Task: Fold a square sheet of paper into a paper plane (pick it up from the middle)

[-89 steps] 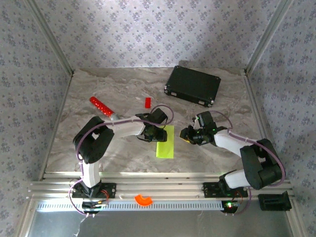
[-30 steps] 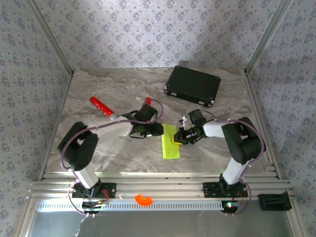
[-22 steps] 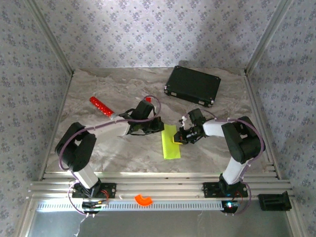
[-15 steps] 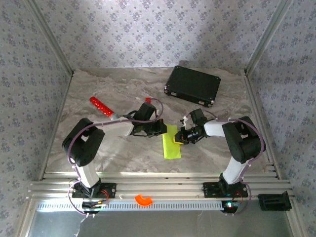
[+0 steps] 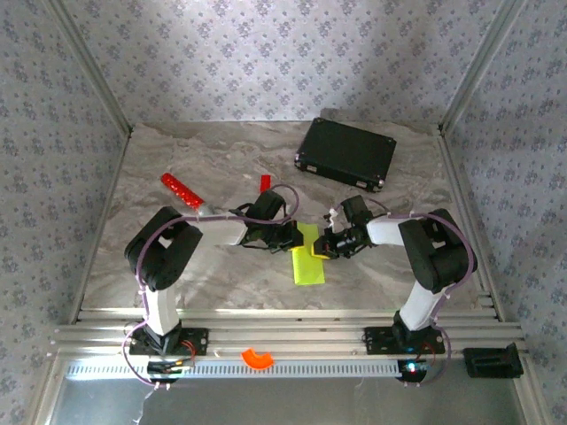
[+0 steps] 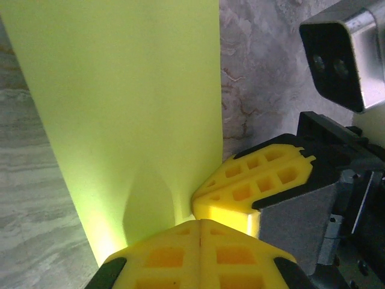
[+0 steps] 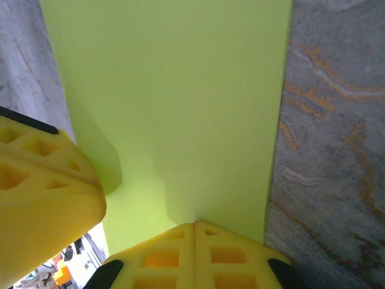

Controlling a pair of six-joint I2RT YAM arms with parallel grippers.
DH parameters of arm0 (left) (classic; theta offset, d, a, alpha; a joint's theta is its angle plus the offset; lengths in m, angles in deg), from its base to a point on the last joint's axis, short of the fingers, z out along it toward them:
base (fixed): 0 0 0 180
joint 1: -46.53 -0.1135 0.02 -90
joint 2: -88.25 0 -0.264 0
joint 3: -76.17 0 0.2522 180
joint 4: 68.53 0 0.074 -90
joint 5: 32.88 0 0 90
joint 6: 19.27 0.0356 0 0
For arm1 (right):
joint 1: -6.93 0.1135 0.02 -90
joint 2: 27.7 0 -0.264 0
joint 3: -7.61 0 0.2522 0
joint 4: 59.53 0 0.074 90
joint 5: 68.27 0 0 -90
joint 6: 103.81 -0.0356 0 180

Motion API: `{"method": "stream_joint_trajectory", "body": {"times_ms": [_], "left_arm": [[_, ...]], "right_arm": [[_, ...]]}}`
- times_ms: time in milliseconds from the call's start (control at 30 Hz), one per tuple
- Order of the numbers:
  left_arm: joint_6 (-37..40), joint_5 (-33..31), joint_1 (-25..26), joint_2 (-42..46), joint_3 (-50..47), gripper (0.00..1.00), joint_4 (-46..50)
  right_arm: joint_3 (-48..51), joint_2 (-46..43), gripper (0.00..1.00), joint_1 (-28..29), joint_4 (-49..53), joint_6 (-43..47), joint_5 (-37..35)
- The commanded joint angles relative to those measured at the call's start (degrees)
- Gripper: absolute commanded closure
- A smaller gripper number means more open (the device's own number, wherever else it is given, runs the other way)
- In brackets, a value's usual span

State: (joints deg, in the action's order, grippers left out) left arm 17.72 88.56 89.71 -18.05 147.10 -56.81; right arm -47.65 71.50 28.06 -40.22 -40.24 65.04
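Note:
The square sheet of paper (image 5: 308,264) lies folded into a narrow lime strip on the marble table, between the two arms. My left gripper (image 5: 292,237) is shut, its yellow tips (image 6: 199,221) resting on the strip's far left edge. My right gripper (image 5: 322,249) is also shut, its tips (image 7: 194,224) pressing down on the strip's far right part. In the left wrist view the paper (image 6: 132,90) runs away from the tips, and the right gripper's fingers (image 6: 252,186) sit close beside mine. The right wrist view has the paper (image 7: 174,90) lying flat and the left gripper's finger (image 7: 36,192) at the left.
A black case (image 5: 345,152) lies at the back right. A red stick (image 5: 182,190) lies at the left and a small red block (image 5: 264,182) just behind the left gripper. An orange ring piece (image 5: 258,358) sits on the rail at the near edge.
My left gripper has swung right onto the paper's far end and shut. The right gripper has shut and moved down onto the strip, now almost still.

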Motion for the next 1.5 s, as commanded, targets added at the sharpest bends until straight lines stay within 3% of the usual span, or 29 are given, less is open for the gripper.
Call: {"method": "stream_joint_trajectory", "body": {"times_ms": [0,300,700,967,1200,1467], "left_arm": [[1.34,-0.68,-0.65,-1.67,-2.65,1.00,0.61],[4.18,-4.84,-1.62,-1.38,-4.86,1.00,5.46],[6.17,-1.26,-2.15,-0.84,3.44,1.00,6.25],[6.09,-1.69,-4.39,-4.51,1.14,1.00,4.32],[8.80,-3.93,-4.79,-4.43,3.66,1.00,10.03],[10.61,-0.37,-4.09,-1.62,8.07,1.00,10.53]], "right_arm": [[3.22,2.49,1.00,-0.59,4.50,-0.90,-9.03],[4.66,2.59,1.00,-0.38,3.38,-1.16,-9.25],[4.69,2.31,1.00,-0.47,3.46,-1.14,-10.13],[4.86,2.15,1.00,-0.51,3.36,-1.16,-10.18],[4.95,2.16,1.00,-0.50,3.09,-1.25,-10.26],[4.98,2.07,1.00,-0.60,3.24,-1.24,-10.44]]}}
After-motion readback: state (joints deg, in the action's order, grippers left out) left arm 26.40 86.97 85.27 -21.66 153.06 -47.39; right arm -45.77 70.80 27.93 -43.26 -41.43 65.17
